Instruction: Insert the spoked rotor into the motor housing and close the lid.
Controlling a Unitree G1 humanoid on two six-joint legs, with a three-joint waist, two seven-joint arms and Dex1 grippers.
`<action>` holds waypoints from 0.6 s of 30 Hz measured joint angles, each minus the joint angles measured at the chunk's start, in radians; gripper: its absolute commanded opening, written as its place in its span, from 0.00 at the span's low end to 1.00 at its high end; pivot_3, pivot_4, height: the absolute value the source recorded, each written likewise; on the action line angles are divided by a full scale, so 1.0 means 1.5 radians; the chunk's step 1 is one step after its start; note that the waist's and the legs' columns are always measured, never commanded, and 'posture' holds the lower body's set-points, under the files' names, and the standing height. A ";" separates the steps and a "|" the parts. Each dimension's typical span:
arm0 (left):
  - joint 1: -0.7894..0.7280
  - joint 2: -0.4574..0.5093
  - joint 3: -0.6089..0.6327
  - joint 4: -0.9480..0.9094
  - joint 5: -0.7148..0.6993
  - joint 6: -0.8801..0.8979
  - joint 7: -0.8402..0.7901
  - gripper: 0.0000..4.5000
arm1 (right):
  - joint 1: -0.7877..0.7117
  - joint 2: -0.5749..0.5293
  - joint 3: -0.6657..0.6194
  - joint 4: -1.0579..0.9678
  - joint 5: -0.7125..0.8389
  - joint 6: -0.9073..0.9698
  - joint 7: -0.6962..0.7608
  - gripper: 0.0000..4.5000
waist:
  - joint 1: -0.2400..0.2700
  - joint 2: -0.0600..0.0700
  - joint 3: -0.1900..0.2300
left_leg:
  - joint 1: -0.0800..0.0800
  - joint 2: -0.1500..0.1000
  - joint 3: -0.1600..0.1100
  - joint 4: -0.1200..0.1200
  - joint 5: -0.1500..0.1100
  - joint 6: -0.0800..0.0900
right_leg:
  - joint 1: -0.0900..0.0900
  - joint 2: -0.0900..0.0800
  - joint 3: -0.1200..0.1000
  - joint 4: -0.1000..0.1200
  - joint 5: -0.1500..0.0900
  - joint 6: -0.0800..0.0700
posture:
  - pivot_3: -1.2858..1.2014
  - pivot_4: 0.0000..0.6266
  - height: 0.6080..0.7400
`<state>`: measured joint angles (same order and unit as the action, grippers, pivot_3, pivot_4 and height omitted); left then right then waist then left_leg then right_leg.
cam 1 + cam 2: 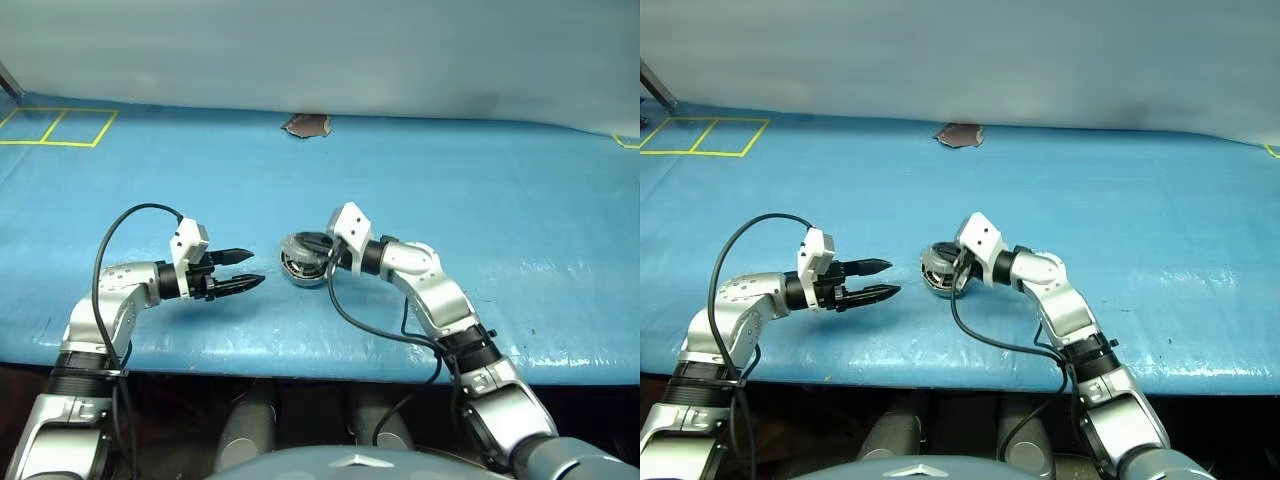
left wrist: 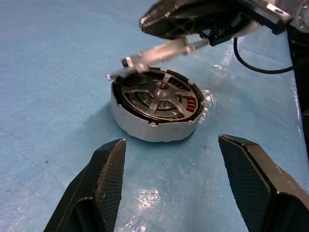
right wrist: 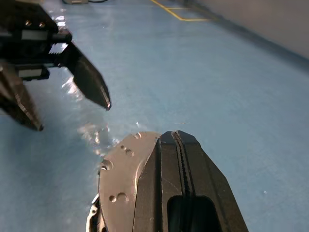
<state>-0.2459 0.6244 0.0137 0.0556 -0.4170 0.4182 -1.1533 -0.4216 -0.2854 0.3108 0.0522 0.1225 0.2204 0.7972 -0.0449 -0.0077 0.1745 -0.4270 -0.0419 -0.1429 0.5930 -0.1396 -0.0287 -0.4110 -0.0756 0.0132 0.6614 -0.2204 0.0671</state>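
The motor housing (image 2: 145,128) is a round silver cup on the blue table, between my two grippers (image 1: 303,270). The spoked rotor (image 2: 159,94) lies inside it, over the copper windings (image 2: 189,104). The lid (image 2: 152,54) hangs tilted over the housing's far rim, half lowered. My right gripper (image 3: 175,136) is shut, with its fingers lying on top of the lid (image 3: 120,179). My left gripper (image 1: 256,268) is open and empty, a short way from the housing and pointing at it.
A brown patch (image 1: 307,125) lies at the table's far edge by the grey wall. Yellow taped lines (image 1: 60,128) mark the far left corner. Black cables (image 1: 350,315) loop beside both arms. The table's front edge (image 1: 300,372) runs close below the arms.
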 measured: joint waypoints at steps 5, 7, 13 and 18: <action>0.000 0.003 0.003 0.000 -0.003 0.004 0.009 0.74 | 0.059 -0.019 0.027 -0.054 -0.012 0.021 0.006 0.00 | -0.001 0.000 0.000 | 0.000 0.000 0.000 0.000 0.000 0.000 | 0.000 0.000 0.000 0.000 0.000 0.000 | 0.52 0.24 1.00; 0.000 0.003 0.003 0.000 -0.003 0.003 0.013 0.74 | 0.078 -0.012 0.033 -0.055 -0.015 0.022 0.000 0.00 | 0.000 0.000 0.000 | 0.000 0.000 0.000 0.000 0.000 0.000 | 0.000 0.000 0.000 0.000 0.000 0.000 | 0.52 0.24 1.00; 0.000 0.002 0.003 -0.001 -0.004 0.004 0.024 0.74 | 0.092 0.028 0.030 -0.040 -0.022 0.016 -0.047 0.00 | 0.001 0.000 0.000 | 0.000 0.000 0.000 0.000 0.000 0.000 | 0.000 0.000 0.000 0.000 0.000 0.000 | 0.52 0.24 1.00; 0.001 0.000 0.002 -0.012 -0.015 0.007 0.027 0.74 | 0.106 0.054 0.023 -0.030 -0.023 0.005 -0.083 0.00 | 0.003 0.000 0.000 | 0.000 0.000 0.000 0.000 0.000 0.000 | 0.000 0.000 0.000 0.000 0.000 0.000 | 0.52 0.24 1.00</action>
<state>-0.2445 0.6242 0.0173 0.0369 -0.4395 0.4283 -1.1123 -0.2621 -0.2038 0.3451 0.0074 0.0885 0.2276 0.6731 -0.0401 -0.0078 0.1744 -0.4265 -0.0415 -0.1427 0.5931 -0.1397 -0.0291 -0.4108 -0.0759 0.0132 0.6614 -0.2205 0.0669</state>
